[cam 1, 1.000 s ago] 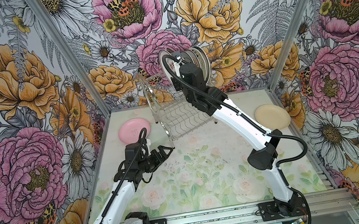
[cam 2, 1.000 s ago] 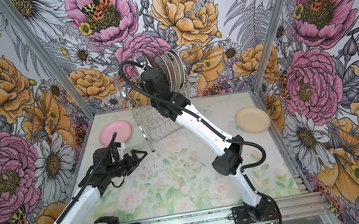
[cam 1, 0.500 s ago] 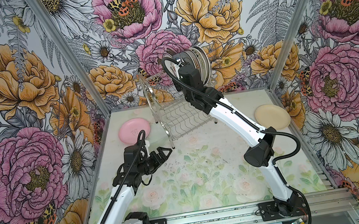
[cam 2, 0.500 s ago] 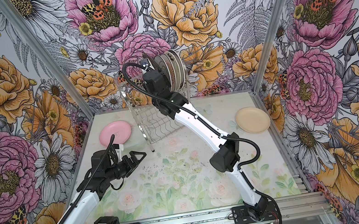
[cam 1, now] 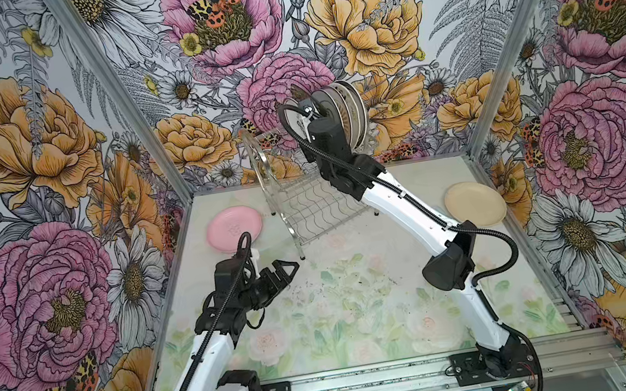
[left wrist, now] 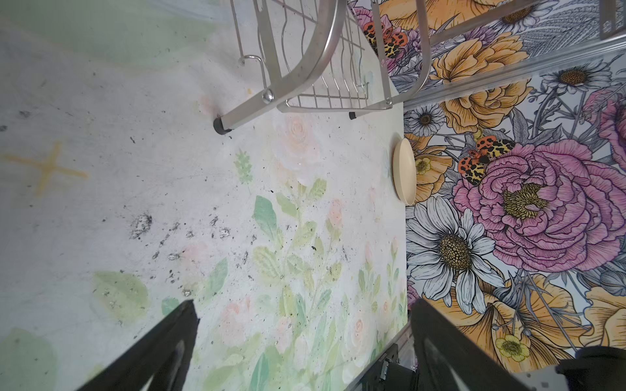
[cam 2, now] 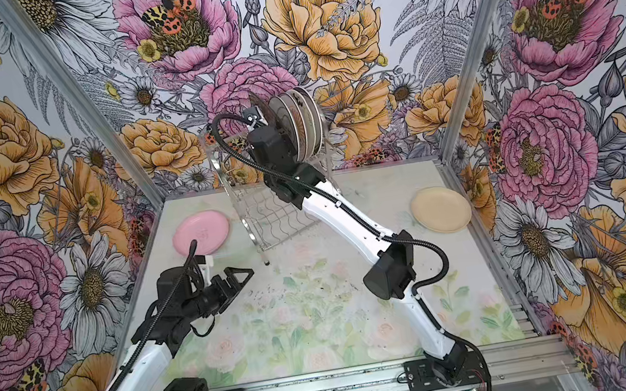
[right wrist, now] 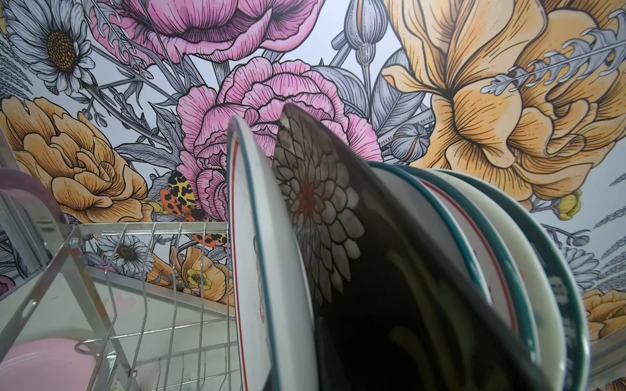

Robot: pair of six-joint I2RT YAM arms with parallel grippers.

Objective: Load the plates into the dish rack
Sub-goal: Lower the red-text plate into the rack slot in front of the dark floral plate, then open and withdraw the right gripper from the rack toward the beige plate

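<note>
My left gripper (cam 1: pixel 287 274) hangs low over the bench (cam 1: pixel 342 318) with its jaws spread wide and nothing between them; in the left wrist view its two black fingers (left wrist: pixel 162 342) frame bare, scuffed bench surface. Just beyond it, toward the back wall, the pink plate (cam 1: pixel 234 229) lies flat on the bench, close to the fingers but not touching them. My right gripper (cam 2: pixel 260 122) is up at the top tier of the dish rack (cam 1: pixel 317 208) and closed down narrow. Its fingers are hidden in every view, so I cannot tell what they pinch, if anything. In the right wrist view the dark floral plate (right wrist: pixel 321 210) fills the middle, leaning and running down to the lower edge. A white plate with a teal rim (right wrist: pixel 264 270) stands just beside it, and a row of teal-rimmed plates (right wrist: pixel 491 254) stands on edge on its other side. In both top views those plates show as a tight upright stack (cam 1: pixel 350 115) in the top tier at the rack's right end. The rack stands at the back middle of the bench, the pink plate to its left. The cream plate (cam 1: pixel 474 204) lies flat well to its right, near the side wall.
</note>
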